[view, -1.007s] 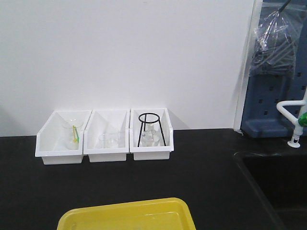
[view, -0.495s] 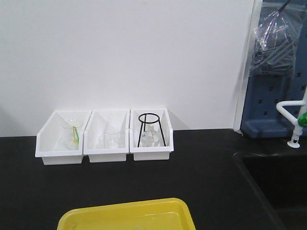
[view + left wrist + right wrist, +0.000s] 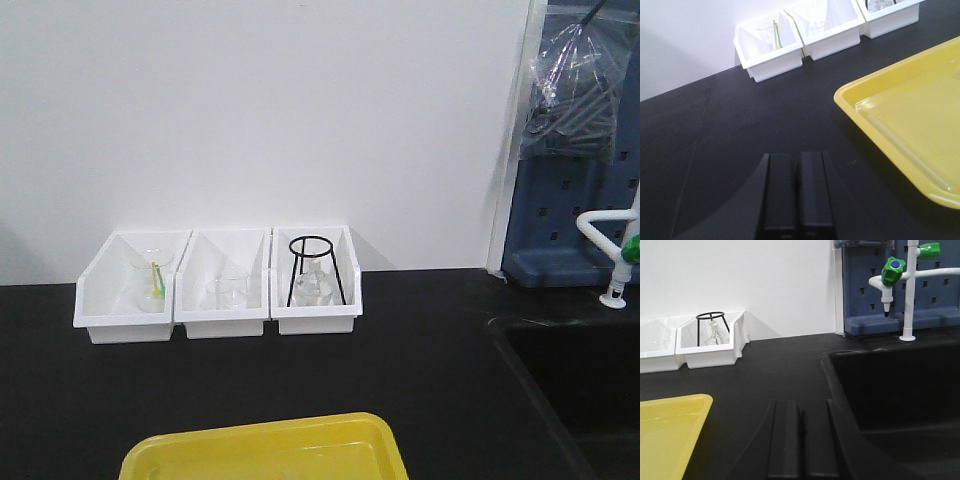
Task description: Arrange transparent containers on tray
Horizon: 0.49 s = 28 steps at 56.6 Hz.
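Across the last second nothing on the table (image 3: 420, 370) has shifted: the three white bins, the yellow tray (image 3: 265, 452) and the glassware sit exactly as they did, and no arm enters the front view. This reads as a pause, either before the next fetch or with the arranging largely done.

The left pincer (image 3: 795, 192) hovers low over the bare table to the left of the tray, its two black fingers pressed together with nothing between them. The right pincer (image 3: 801, 437) is likewise closed and empty, poised between the tray's right edge and the dark sink (image 3: 900, 390).

In the tray, the left wrist view shows a slim test tube (image 3: 907, 152) lying flat along the inner left edge, close to the rim; a second faint clear shape further in may be another tube, but I cannot tell.

Against the wall, the left bin (image 3: 130, 290) holds a clear beaker with a yellow-green rod in it, the middle bin (image 3: 225, 290) a small clear beaker, and the right bin (image 3: 315, 285) a black wire tripod stand (image 3: 312, 265) over some clear glassware.
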{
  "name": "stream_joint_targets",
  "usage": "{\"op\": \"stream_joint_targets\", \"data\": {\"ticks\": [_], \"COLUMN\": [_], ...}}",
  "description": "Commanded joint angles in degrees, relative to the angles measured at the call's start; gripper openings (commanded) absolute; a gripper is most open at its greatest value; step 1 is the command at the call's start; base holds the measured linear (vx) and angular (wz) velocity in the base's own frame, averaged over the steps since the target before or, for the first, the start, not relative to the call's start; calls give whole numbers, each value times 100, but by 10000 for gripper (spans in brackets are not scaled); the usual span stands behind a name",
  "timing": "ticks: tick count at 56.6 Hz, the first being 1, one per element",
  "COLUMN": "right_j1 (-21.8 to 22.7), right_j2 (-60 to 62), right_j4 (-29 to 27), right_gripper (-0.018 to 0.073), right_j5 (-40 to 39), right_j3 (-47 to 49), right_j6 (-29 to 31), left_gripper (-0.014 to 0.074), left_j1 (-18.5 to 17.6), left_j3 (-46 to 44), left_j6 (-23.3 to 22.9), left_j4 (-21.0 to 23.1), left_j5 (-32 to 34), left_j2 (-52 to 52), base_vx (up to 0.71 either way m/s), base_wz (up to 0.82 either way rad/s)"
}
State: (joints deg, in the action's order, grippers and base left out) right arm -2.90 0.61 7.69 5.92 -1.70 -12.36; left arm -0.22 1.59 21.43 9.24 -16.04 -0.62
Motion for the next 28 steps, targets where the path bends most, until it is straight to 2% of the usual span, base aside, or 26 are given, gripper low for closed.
{"op": "stream_joint_targets", "data": {"ticks": [1, 28], "right_j1": [45, 45], "right_j2": [22, 22], "right_j4": [24, 24], "right_gripper": [-11, -11], "right_j5": [-405, -391], "right_j3": [-58, -58], "right_j6": [58, 58], "left_gripper": [-6, -6], "left_j1": [-11, -11], "left_j3": [206, 206], "left_j6": [-42, -42], "left_j4": [25, 25], "left_j5": [478, 478], "left_j2": [-134, -134], "base_vx": [0, 0], "base_wz": [0, 0]}}
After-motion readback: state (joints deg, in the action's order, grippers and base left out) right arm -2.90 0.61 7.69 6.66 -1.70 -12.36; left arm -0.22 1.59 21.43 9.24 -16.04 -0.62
